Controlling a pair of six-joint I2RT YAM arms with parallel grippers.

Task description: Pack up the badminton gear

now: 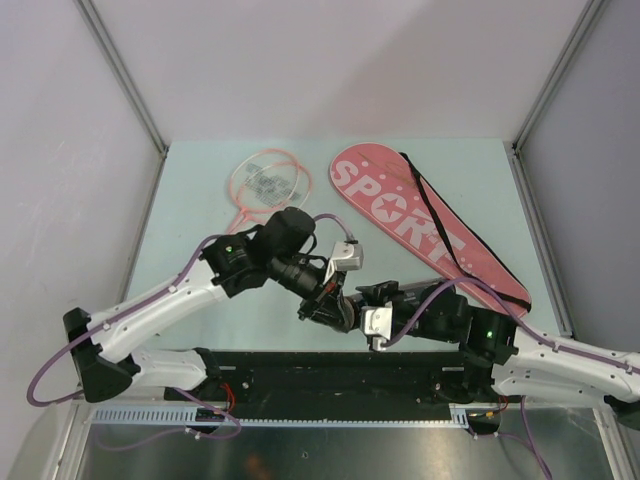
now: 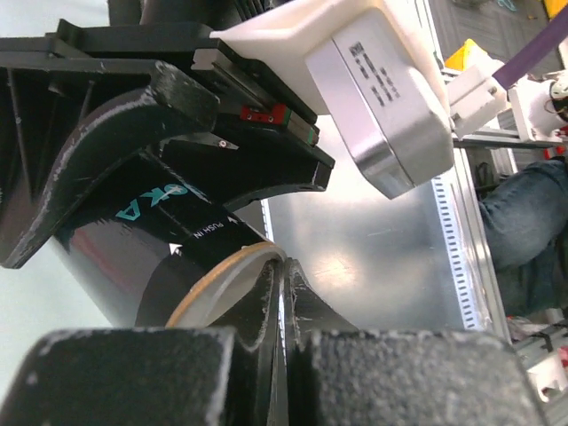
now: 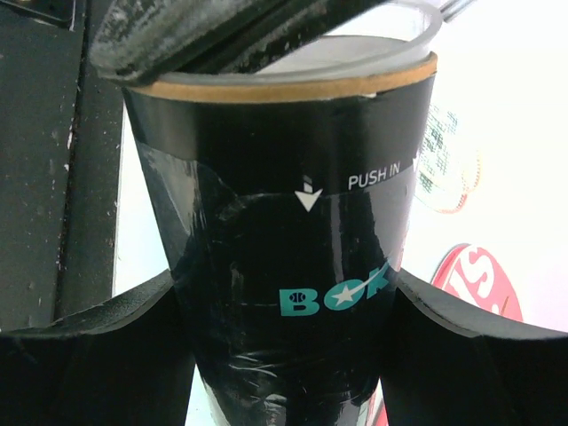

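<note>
The black tube [image 3: 266, 160] sits between the fingers of the right pincer [image 3: 284, 297], which pinches its body just below the capped end. The left pincer [image 2: 284, 302], pressed together, touches the pale cap [image 3: 355, 53] at its rim. Both arms bend inward and meet over the near surface [image 1: 190, 200]. Beyond the pincers lie the racket [image 1: 265, 185] and, to its right, the pink cover [image 1: 420, 225]. The inside of the tube is hidden.

Robotics lab cell: pale table [image 1: 490, 190] boxed by white panels [image 1: 330, 60] on aluminium posts [image 1: 120, 70]; slotted cable duct [image 1: 330, 421] along near edge.
</note>
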